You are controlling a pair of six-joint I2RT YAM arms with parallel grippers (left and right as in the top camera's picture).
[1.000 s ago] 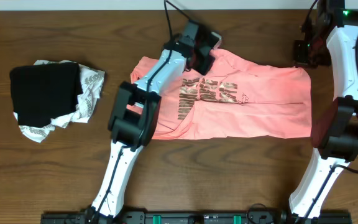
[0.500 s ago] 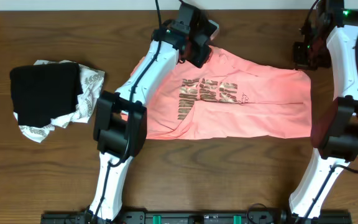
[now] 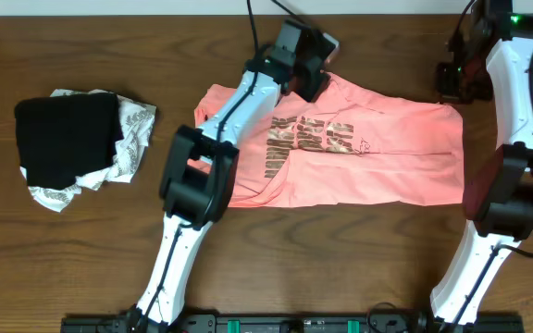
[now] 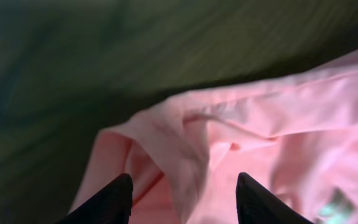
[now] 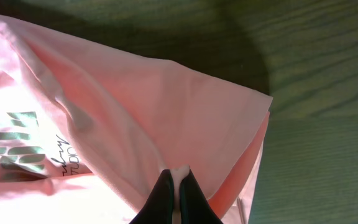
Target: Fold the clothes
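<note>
Roughly halfway I'd guess: the salmon-pink T-shirt (image 3: 378, 157) lies mid-tabletop (image 3: 340, 268) as a long strip, sides apparently tucked in and lettering up, so the crosswise folds are what's left. Left fingers (image 4: 184, 175) are spread apart over a bunched far corner with nothing gripped, while right fingers (image 5: 178, 177) are pinched shut on the shirt's opposite far edge

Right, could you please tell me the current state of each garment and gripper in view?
pink T-shirt: spread on the table, lettering up, rumpled along its far edge.
left gripper: open, fingers apart over that rumpled fabric.
right gripper: shut on the pink T-shirt's far right corner.
black garment: folded, lying on the white cloth.
white cloth: crumpled, partly under the black garment.
</note>
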